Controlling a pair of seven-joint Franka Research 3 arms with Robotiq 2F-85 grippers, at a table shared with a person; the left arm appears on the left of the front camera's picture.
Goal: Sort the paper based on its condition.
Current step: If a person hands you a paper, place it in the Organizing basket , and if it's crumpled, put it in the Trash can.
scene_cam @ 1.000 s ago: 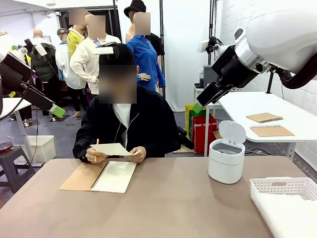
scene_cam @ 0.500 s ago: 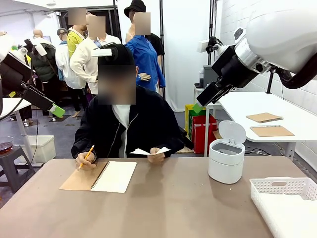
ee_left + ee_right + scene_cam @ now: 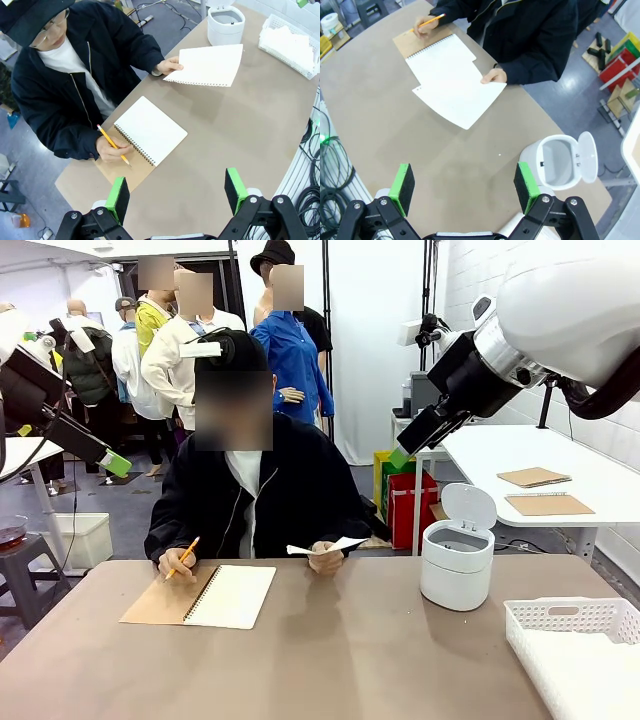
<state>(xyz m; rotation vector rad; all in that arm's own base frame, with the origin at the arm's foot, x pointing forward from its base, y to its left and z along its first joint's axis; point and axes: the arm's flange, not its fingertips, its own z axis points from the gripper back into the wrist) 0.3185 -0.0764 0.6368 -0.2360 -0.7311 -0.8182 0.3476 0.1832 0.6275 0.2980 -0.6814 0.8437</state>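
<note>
Left wrist view: hand pinches thin perforated-edge paper; left pincer, right pincer released

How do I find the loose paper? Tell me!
Look across the brown table to the person in the black jacket. One hand holds the paper above the table; unlike the spiral notebook beside it, it's one loose sheet.
</note>
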